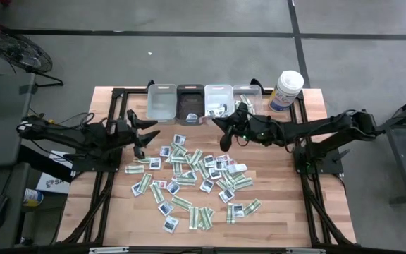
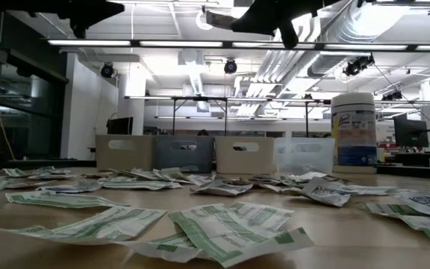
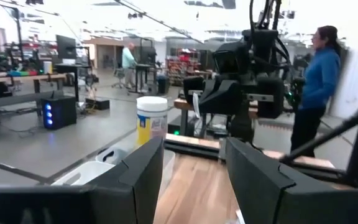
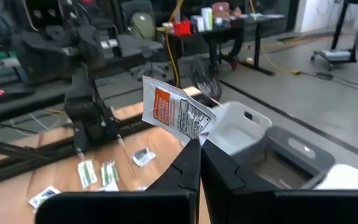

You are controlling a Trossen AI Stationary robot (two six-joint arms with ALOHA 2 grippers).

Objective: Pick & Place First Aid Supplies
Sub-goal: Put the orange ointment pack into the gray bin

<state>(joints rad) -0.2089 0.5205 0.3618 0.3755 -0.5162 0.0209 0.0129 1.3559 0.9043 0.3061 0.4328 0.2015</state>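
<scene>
Right gripper (image 4: 197, 146) pinches packet (image 4: 176, 113) by corner; thin, floppy, light; left gripper (image 3: 191, 165) spread, empty.

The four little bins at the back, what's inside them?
The third bin holds a few packets; the dark bin shows one. The right gripper covers some of the fourth bin.
</scene>
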